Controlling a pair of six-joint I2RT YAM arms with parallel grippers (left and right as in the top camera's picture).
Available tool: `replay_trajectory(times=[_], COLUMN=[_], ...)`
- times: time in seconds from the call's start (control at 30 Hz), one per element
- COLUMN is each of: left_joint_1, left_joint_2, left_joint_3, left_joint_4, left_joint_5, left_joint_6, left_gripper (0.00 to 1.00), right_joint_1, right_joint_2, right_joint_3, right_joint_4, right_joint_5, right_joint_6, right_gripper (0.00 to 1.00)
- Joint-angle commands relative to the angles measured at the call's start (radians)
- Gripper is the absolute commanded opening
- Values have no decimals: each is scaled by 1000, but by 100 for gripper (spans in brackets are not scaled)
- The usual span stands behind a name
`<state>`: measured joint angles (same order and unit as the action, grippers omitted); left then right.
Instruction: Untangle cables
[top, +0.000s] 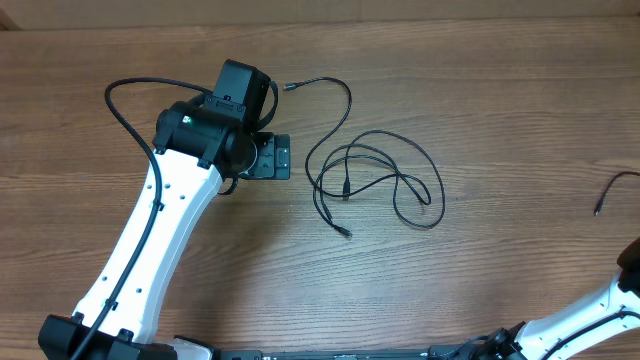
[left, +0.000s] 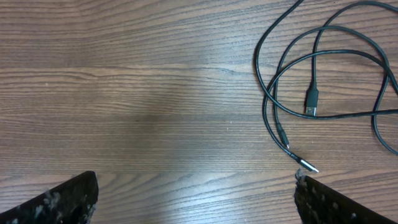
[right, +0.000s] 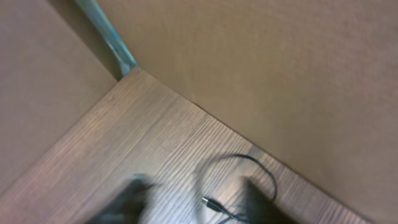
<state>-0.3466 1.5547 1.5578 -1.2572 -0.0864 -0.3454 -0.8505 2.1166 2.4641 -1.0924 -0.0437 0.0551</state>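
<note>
The overhead camera looks straight down from high above the table (top: 480, 80), taking in my left arm (top: 170, 230) and the cables (top: 372, 172). My left wrist camera sits close over the wood, facing down past my fingertips (left: 68, 199), and shares that tangle at its right side. My right wrist camera, tilted and blurred, faces a table corner and the wall (right: 280, 74).

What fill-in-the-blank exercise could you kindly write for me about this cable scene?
The left pincer is ___ and holds nothing.
The tangled cables are all ___ in colour.
They lie on a ___ table.
Missing words: open; black; wooden.
</note>
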Motion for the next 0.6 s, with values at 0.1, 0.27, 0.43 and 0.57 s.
replay_trajectory(times=[0.1, 0.27, 0.43, 0.57], left_joint_1=[-1, -1, -1, -1], left_joint_2=[-6, -6, -6, -6], left_joint_3=[16, 16, 16, 16], left_joint_4=[1, 1, 1, 1], left_joint_5=[2, 2, 2, 2], left_joint_6=[-18, -18, -18, -18], left_gripper=[100, 100, 100, 100], right_joint_1=[-3, -3, -2, 1], right_joint_2=[-6, -6, -6, -6], right_joint_3=[3, 3, 3, 3], right_joint_4=[-39, -159, -307, -414], right_joint_5=[-35, -176, -462, -684], right_joint_6=[2, -2, -67, -66], right_gripper=[100, 100, 100, 100])
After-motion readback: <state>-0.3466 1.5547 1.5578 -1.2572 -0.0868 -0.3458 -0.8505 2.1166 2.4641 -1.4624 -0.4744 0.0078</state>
